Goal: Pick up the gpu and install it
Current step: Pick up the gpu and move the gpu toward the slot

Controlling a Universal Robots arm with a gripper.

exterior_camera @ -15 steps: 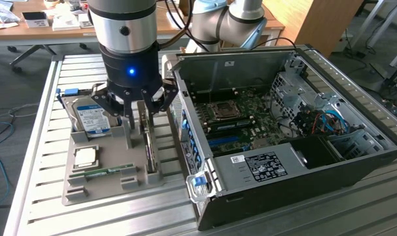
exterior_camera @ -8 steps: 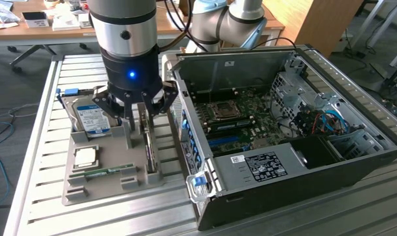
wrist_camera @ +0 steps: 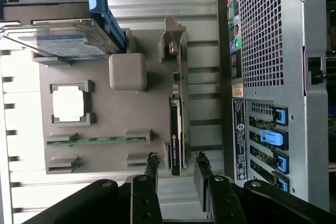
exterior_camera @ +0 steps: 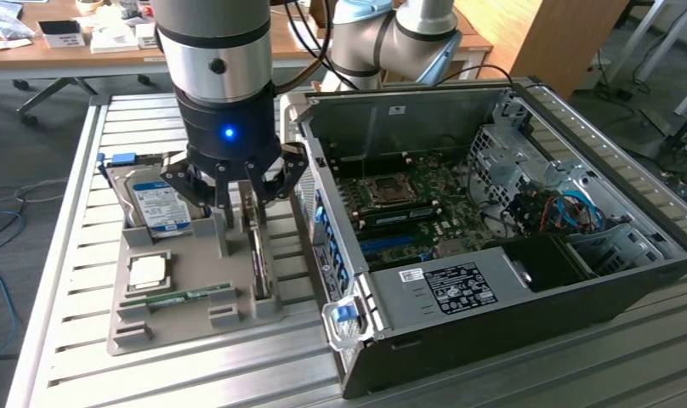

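Partly open, the black multi-link gripper (exterior_camera: 244, 204) (wrist_camera: 176, 160) hangs at one end of the gpu (exterior_camera: 258, 259) (wrist_camera: 177, 124), a green circuit-board card with a black cooler standing on edge in a slot. One finger sits on either side of the card, with a gap visible on both. A small blue light (exterior_camera: 228, 132) glows on the arm's wrist.

The slot belongs to a grey moulded tray (exterior_camera: 184, 327) (wrist_camera: 131, 114), which also holds a silver hard drive with a blue-and-white label (exterior_camera: 156, 204) (wrist_camera: 58, 43), a square silver processor chip (exterior_camera: 149, 270) (wrist_camera: 68, 103) and a narrow green memory stick (exterior_camera: 190, 295) (wrist_camera: 97, 140). Just beside the tray, on the exterior view's right, a black computer case (exterior_camera: 491, 212) (wrist_camera: 273, 77) lies open, its motherboard exposed.

Everything rests on a slatted aluminium desk (exterior_camera: 71, 357) (wrist_camera: 157, 3). Beyond it are wooden tables, chair bases and loose cables on a grey floor.

The card's edge carries a green logo and white lettering, and a white label sits on the grey box inside the case. Both are too small to read.
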